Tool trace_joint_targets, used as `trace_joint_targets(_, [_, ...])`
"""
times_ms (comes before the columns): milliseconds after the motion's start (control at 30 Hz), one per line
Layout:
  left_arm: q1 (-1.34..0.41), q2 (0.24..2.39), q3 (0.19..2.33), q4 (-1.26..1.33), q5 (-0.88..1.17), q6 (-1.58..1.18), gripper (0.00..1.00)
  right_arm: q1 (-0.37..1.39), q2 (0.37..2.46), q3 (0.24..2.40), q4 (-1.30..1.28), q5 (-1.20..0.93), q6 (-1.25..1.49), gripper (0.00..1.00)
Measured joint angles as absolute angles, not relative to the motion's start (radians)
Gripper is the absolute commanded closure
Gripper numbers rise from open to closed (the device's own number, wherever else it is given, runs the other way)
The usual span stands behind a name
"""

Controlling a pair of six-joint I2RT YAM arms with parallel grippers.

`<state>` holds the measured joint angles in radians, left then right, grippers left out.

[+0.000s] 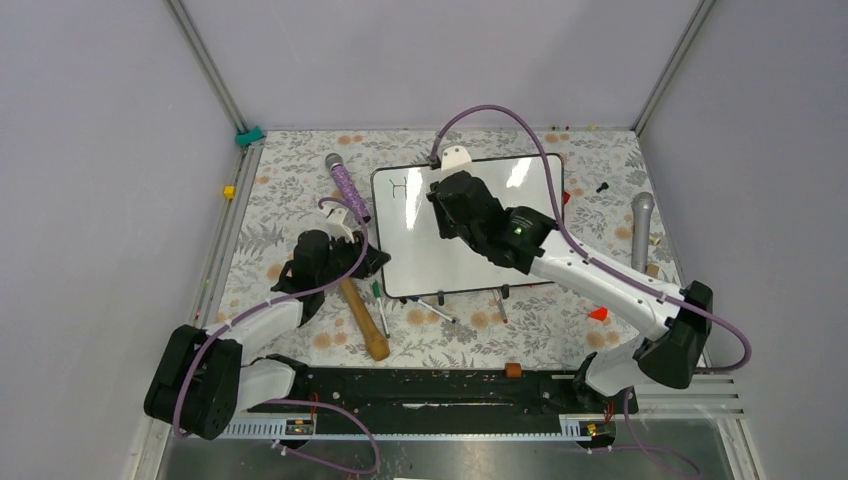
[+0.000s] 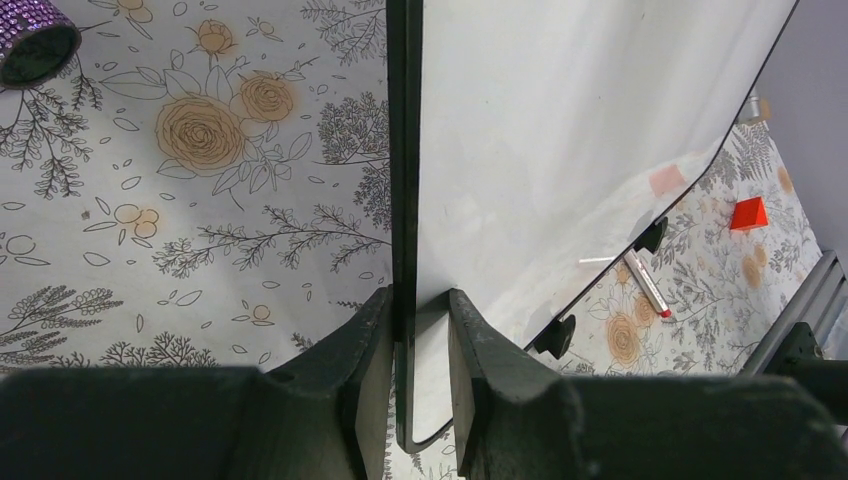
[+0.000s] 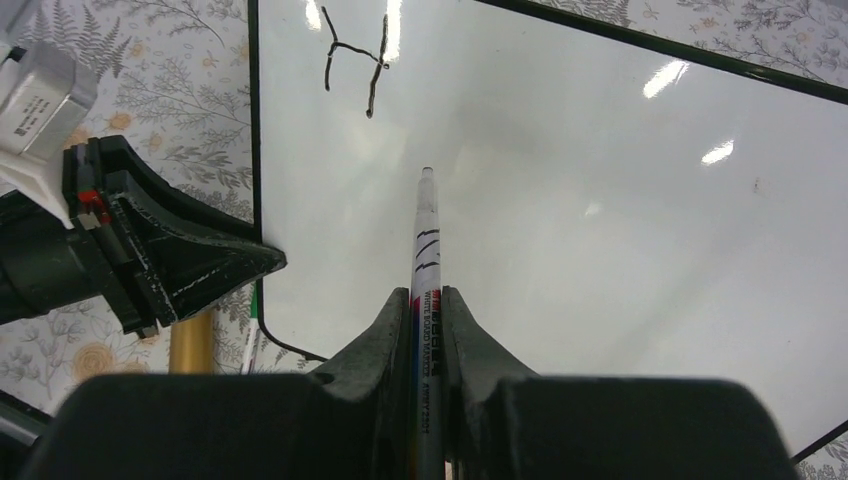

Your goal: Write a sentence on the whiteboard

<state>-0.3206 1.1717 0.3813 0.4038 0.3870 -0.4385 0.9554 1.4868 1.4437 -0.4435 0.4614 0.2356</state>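
The whiteboard (image 1: 420, 262) is held up over the floral table cover, with only an "H" (image 1: 401, 186) written at its far left corner. My left gripper (image 1: 375, 262) is shut on the board's left edge near the front corner; in the left wrist view (image 2: 418, 320) the black frame (image 2: 402, 150) runs between the fingers. My right gripper (image 1: 440, 200) is shut on a whiteboard marker (image 3: 426, 235). It holds the marker over the board, with the tip below and right of the "H" (image 3: 355, 62). I cannot tell whether the tip touches the board.
A thick gold-brown handle (image 1: 365, 320) lies by the left gripper. A purple microphone (image 1: 345, 185) lies left of the board and a grey one (image 1: 642, 230) to its right. Loose markers (image 1: 440, 310) lie at the board's front edge and a red block by its right edge.
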Motion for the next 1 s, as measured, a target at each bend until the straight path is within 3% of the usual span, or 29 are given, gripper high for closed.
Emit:
trace_joint_targets(633, [-0.343,1.138,0.393,0.334,0.312,-0.396,0.96,0.955,1.378,1.349,-0.413,0.402,0.21,1.0])
trace_joint_targets(1000, [-0.339,1.206,0.411,0.362,0.315,-0.408,0.94,0.955,1.436,1.464,-0.406,0.399,0.191,1.0])
